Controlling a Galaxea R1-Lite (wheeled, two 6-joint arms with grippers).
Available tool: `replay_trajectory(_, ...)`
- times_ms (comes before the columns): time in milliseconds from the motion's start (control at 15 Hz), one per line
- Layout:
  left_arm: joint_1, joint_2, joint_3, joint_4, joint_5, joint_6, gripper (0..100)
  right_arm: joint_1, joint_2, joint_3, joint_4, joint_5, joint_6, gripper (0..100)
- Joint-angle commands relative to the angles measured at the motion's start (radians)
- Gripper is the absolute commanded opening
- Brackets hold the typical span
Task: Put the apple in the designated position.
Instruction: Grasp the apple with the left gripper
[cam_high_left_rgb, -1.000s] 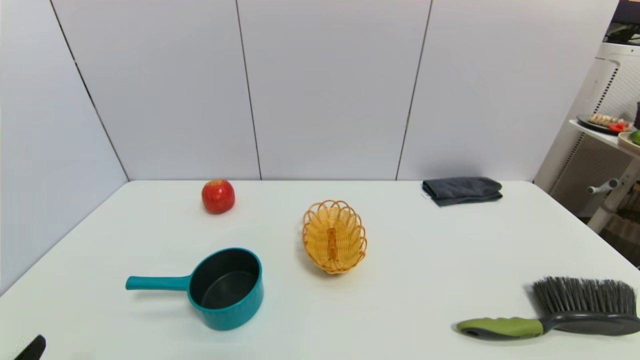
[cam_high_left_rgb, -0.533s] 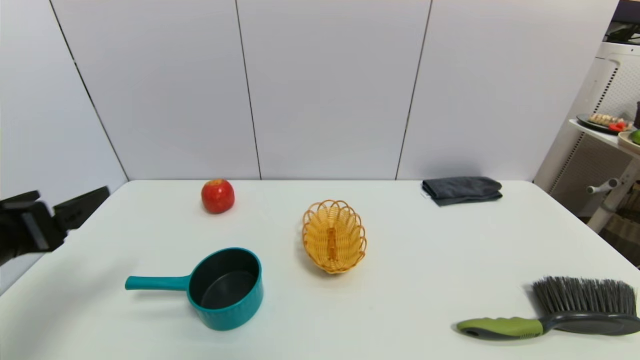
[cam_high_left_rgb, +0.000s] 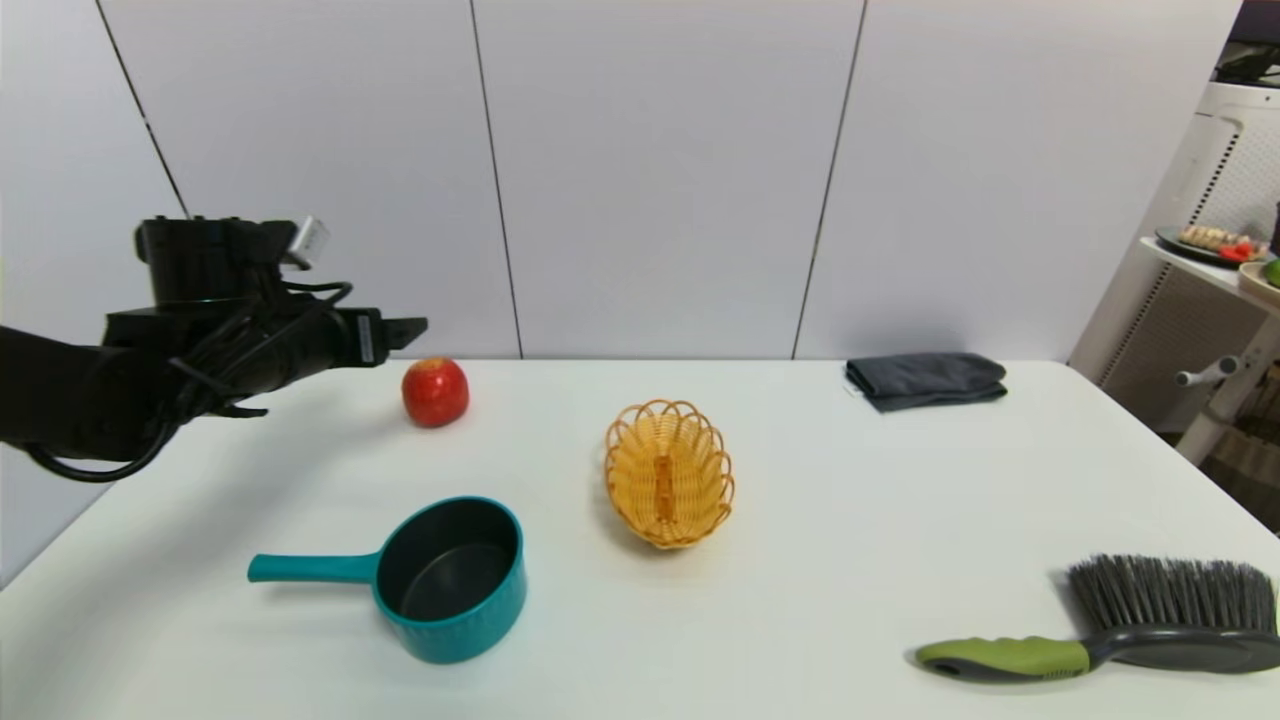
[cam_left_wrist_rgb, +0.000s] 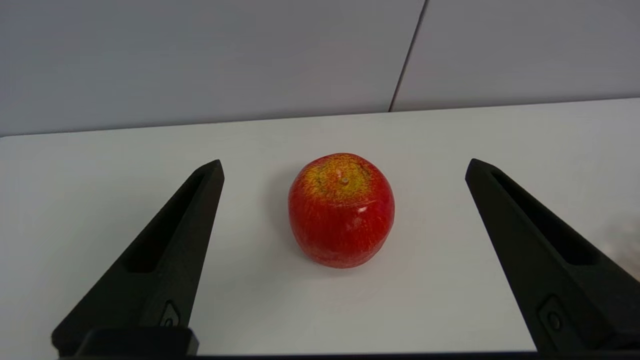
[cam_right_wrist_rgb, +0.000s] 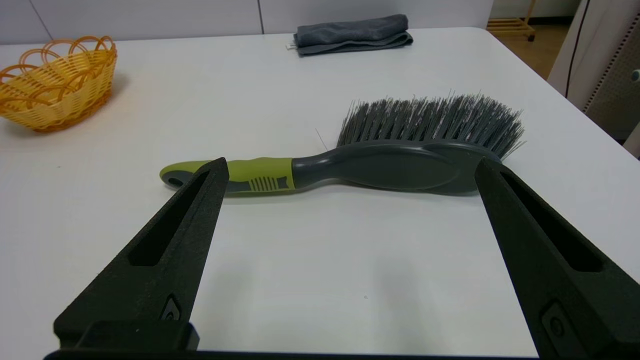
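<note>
Left gripper (cam_left_wrist_rgb: 342, 167) has swung in from the table's left edge since half a second ago, now hovering just short of the apple (cam_high_left_rgb: 436, 392), fingers spread wide, nothing held. Apple sits at the far left of the table (cam_high_left_rgb: 860, 540), beyond the teal saucepan (cam_high_left_rgb: 450, 578). Right gripper (cam_right_wrist_rgb: 350, 167) parked near the brush (cam_right_wrist_rgb: 350, 162), fingers apart.

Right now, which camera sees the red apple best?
The left wrist view: the apple sits close and whole, ahead of the open left gripper, its yellowish stem dimple showing. The head view shows it small and far across the table. The right wrist view misses it.
</note>
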Motion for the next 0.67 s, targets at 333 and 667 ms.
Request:
replay_trajectory(333,-0.026,0.258,-0.116,-0.049,-0.005,0.0,100,0.0,0.001,0.0,0.0,0.0,0.001,100)
replay_trajectory(667,-0.025,0.305,-0.138,-0.052,-0.005,-0.005,100,0.0,0.001,0.0,0.0,0.0,0.001,100)
